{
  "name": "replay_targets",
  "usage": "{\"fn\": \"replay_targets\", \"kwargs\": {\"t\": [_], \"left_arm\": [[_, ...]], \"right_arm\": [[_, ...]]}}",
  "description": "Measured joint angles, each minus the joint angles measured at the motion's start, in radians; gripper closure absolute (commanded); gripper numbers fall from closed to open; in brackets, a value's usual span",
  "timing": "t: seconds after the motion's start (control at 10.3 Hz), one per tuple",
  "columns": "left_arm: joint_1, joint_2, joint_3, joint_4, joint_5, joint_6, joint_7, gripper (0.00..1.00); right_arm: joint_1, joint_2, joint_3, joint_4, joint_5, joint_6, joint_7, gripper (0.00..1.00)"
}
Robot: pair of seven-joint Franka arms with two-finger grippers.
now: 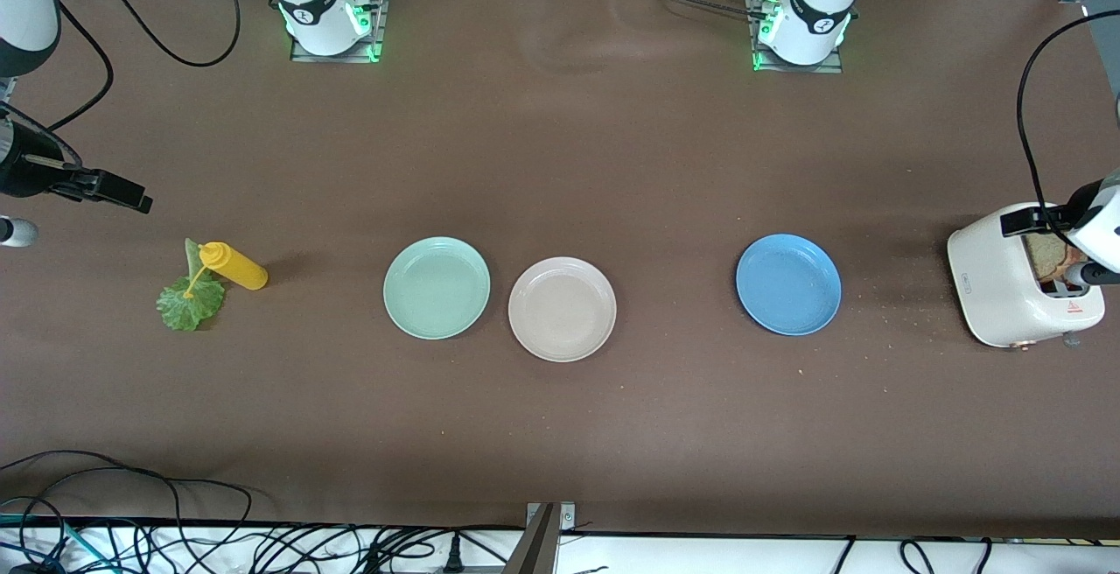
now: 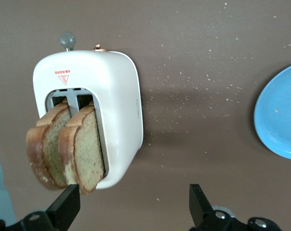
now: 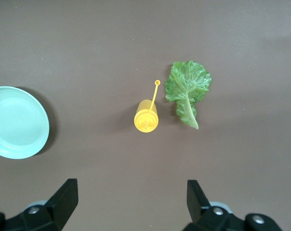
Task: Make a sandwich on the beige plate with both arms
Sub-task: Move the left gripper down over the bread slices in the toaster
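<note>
The beige plate (image 1: 562,309) lies bare at the table's middle, between a mint-green plate and a blue plate. Two brown bread slices (image 2: 80,147) stand in a white toaster (image 2: 116,96) at the left arm's end of the table; they also show in the front view (image 1: 1046,255). My left gripper (image 2: 134,207) is open and empty over the toaster (image 1: 1019,294). A green lettuce leaf (image 3: 187,89) lies flat at the right arm's end (image 1: 191,303). My right gripper (image 3: 131,199) (image 1: 131,199) is open and empty, up in the air near the leaf.
A yellow squeeze bottle (image 1: 234,265) stands upright beside the lettuce, also in the right wrist view (image 3: 146,116). The mint-green plate (image 1: 437,287) sits beside the beige plate. The blue plate (image 1: 788,284) lies toward the toaster. Crumbs dot the table near the toaster.
</note>
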Motion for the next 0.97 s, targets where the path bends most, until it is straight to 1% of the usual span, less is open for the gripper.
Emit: {"fn": "replay_targets", "kwargs": {"t": [0.1,0.29,0.78,0.87,0.97], "left_arm": [[0.002,-0.001,0.02,-0.045,0.0,0.062,0.022,0.0],[0.025,-0.002,0.042,-0.092,0.0,0.138,0.063,0.0],[0.05,-0.01,0.055,-0.122,0.0,0.19,0.101,0.0],[0.051,-0.01,0.061,-0.138,0.0,0.21,0.105,0.01],[0.052,-0.01,0.065,-0.151,0.0,0.227,0.105,0.05]], "right_arm": [[0.0,0.0,0.0,0.0,0.0,0.0,0.0,0.0],[0.0,0.0,0.0,0.0,0.0,0.0,-0.001,0.0],[0.0,0.0,0.0,0.0,0.0,0.0,-0.001,0.0],[0.0,0.0,0.0,0.0,0.0,0.0,-0.001,0.0],[0.0,0.0,0.0,0.0,0.0,0.0,-0.001,0.0]]}}
